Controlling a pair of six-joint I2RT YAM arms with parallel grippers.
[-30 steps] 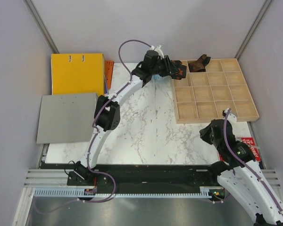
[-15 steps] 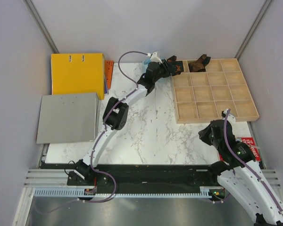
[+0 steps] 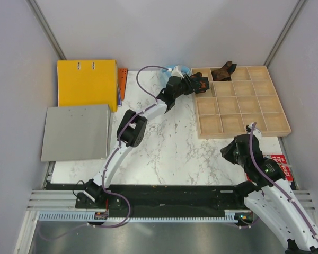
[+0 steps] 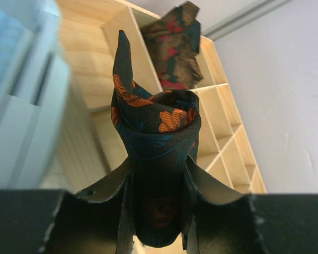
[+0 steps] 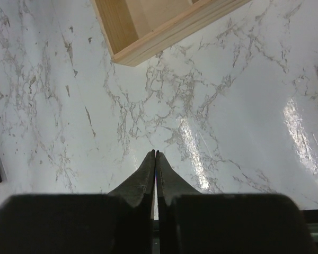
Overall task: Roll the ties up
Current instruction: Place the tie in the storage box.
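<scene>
My left gripper (image 4: pixel 159 177) is shut on a rolled tie (image 4: pixel 156 132), black with orange blotches, its pointed tail sticking up. In the top view this gripper (image 3: pixel 199 83) hovers over the back-left corner compartment of the wooden tray (image 3: pixel 243 134). A second rolled tie (image 3: pixel 223 71), dark brown with red marks, lies in the neighbouring back compartment; in the left wrist view this brown tie (image 4: pixel 175 47) sits beyond the held roll. My right gripper (image 5: pixel 156 154) is shut on nothing above the marble top, near the tray's front-left corner (image 5: pixel 128 55). From above, the right gripper (image 3: pixel 226 154) sits just in front of the tray.
A light-blue basket lies behind the left gripper, blurred at the left of the left wrist view (image 4: pixel 21 90). A yellow binder (image 3: pixel 87 82) and a grey board (image 3: pixel 76 132) fill the left side. A red item (image 3: pixel 279 160) lies by the right arm.
The left arm has moved down, holding the rolled tie over the tray's corner compartment. The right gripper's fingers have stayed together.
</scene>
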